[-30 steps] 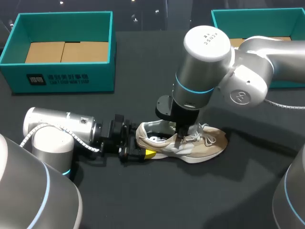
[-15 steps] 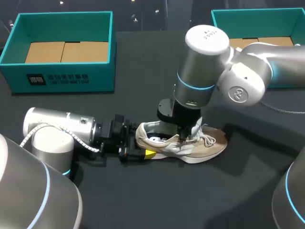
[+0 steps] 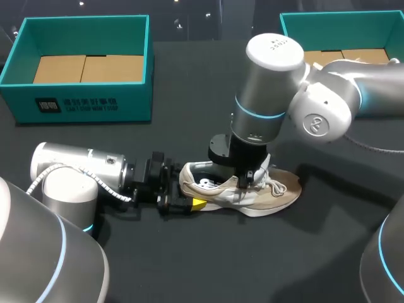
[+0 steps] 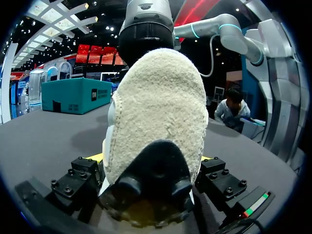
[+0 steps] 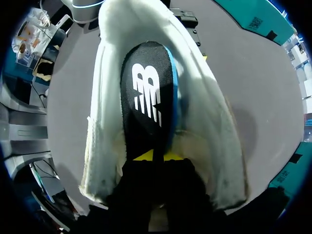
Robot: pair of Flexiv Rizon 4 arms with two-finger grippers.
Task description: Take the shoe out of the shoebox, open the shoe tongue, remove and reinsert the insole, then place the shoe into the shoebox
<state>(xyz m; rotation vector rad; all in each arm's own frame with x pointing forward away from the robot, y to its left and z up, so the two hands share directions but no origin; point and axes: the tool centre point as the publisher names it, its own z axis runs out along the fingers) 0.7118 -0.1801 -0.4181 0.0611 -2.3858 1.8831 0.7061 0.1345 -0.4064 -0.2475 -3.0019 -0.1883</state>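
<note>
A: Right gripper (image 5: 157,156) has edged toward 3 o'clock. Anything else?
B: Yes, the right gripper has closed. The shoe (image 3: 278,194) lies mid-table, unboxed. The left gripper (image 4: 152,163) clamps its heel, and the right tips pinch the insole (image 5: 146,92).
A: So pulling, refitting and boxing remain, I'd judge. Count?
B: One shoe, one insole, two boxes: shoebox (image 3: 88,101) at 10 o'clock, second shoebox (image 3: 328,22) at 1.

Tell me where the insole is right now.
The insole lies inside the shoe, near the middle of the table in the head view; the left gripper holds the heel and the right gripper sits in its opening.
</note>
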